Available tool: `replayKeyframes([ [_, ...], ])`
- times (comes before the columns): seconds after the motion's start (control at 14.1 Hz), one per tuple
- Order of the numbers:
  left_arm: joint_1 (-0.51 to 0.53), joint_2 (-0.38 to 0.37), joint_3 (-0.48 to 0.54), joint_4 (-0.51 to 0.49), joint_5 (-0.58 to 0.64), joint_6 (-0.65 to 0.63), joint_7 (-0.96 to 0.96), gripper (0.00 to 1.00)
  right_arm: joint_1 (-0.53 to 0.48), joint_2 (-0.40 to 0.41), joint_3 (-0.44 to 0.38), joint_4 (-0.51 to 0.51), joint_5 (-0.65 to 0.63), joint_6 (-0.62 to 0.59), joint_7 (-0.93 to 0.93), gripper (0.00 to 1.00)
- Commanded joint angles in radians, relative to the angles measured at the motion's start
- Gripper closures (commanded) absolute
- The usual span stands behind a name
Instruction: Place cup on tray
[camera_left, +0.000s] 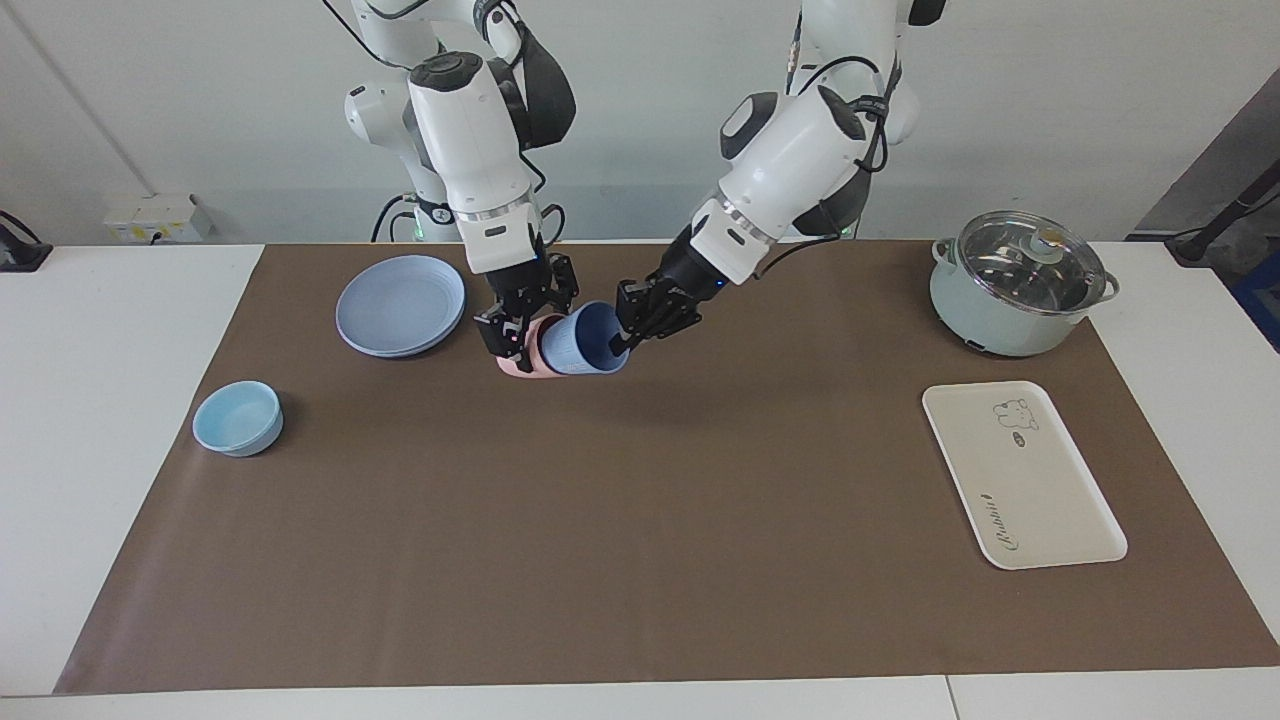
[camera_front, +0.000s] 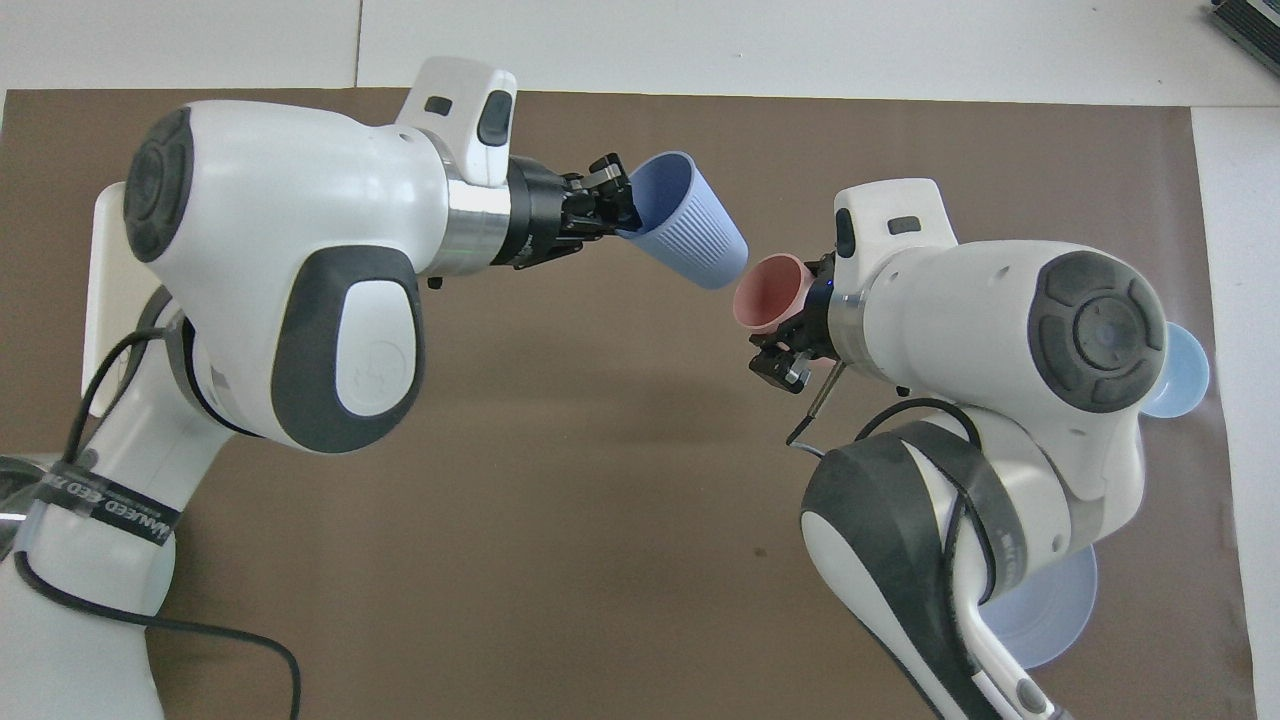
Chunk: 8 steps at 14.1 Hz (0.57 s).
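The periwinkle-blue cup is tilted on its side in the air, with its mouth turned toward the left arm. My left gripper is shut on its rim, high over the mat. It also shows in the overhead view, holding the cup. My right gripper is shut on a pink tumbler right beside the cup; in the overhead view the pink tumbler stands just apart from the cup. The cream tray lies at the left arm's end, mostly hidden under the left arm in the overhead view.
A lidded pale-green pot stands nearer to the robots than the tray. A round blue plate lies beside the right gripper. A light-blue bowl sits at the right arm's end. A brown mat covers the table.
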Motion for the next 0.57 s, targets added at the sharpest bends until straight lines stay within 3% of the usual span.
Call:
replayKeyframes([
  [0.0,0.078,0.047,-0.006,0.066,0.137,-0.039,0.018,1.0,-0.01,0.004,0.0,0.014,-0.023,0.001,0.026,1.0],
  [0.21,0.191,0.038,-0.006,0.035,0.219,-0.041,0.09,1.0,-0.041,0.011,-0.002,0.016,0.007,0.041,0.043,1.0],
  [0.5,0.406,-0.004,-0.007,-0.078,0.216,-0.032,0.473,1.0,-0.134,0.027,-0.002,0.003,0.192,0.167,-0.023,1.0],
])
